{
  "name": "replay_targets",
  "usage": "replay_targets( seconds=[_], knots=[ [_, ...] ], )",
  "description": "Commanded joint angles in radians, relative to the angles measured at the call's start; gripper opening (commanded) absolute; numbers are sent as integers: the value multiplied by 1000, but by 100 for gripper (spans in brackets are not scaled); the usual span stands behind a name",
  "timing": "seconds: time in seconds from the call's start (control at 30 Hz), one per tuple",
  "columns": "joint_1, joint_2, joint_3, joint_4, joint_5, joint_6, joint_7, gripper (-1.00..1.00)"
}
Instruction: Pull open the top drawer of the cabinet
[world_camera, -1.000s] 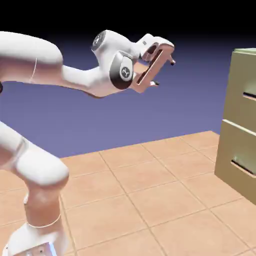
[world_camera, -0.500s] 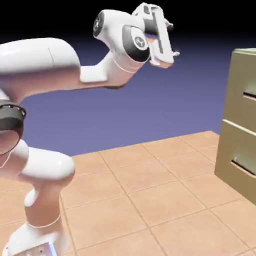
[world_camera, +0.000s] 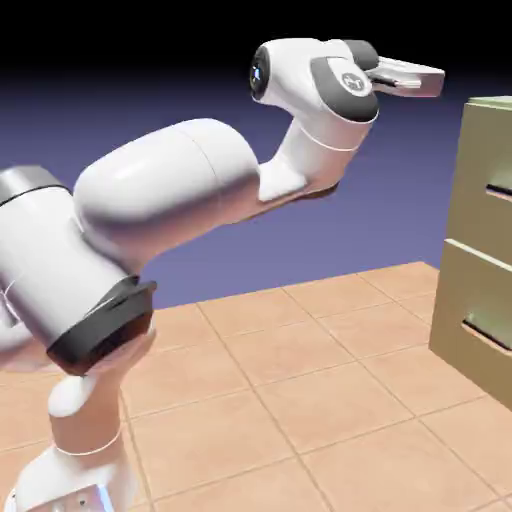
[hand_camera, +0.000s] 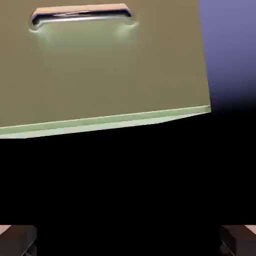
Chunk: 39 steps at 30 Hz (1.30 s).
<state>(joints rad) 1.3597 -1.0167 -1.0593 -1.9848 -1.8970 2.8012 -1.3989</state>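
the claw (hand_camera: 128, 241) stands wide, its two tips well apart and nothing between them. past the tips, in the hand view, is only black backdrop: the claw points over the cabinet (world_camera: 478, 140), higher than its top edge (hand_camera: 107, 121), and is well short of touching it. next out is the top drawer (hand_camera: 115, 75), ahead of the claw and lower than it, its flat front facing the arm (world_camera: 165, 180); i judge it shut. on that front, the handle (hand_camera: 82, 11) lies farther down from the claw than the top edge does. the lower drawer (world_camera: 480, 310) sits deeper still beneath the claw's level, and isn't the one wanted.

the relation that matters is height and roll: the handle is ahead of and below the claw, and its long axis runs nearly in line with the spread between the tips. so the coming move likely calls for lowering the claw and reaching forward, with about a quarter roll if it's to pinch across the bar. going straight ahead at this height could carry the tips over the cabinet. the pull itself has yet to begin.
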Motion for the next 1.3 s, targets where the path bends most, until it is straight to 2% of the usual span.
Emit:
replay_targets(
  seconds=[0.0, 0.7, 0.77, 1.03, 1.07, 1.27],
  knots=[
    [27, -9, -22, 17, -39, -5, -44, 0],
    [603, -200, -474, 369, -848, -105, -957, 0],
    [619, -205, -487, 379, -872, -108, -983, 0],
    [804, -240, -546, 646, -829, -23, -1067, 0],
    [804, -240, -546, 646, -829, -23, -1067, -100],
    [681, -223, -503, 465, -860, -84, -1017, -100]
  ],
)
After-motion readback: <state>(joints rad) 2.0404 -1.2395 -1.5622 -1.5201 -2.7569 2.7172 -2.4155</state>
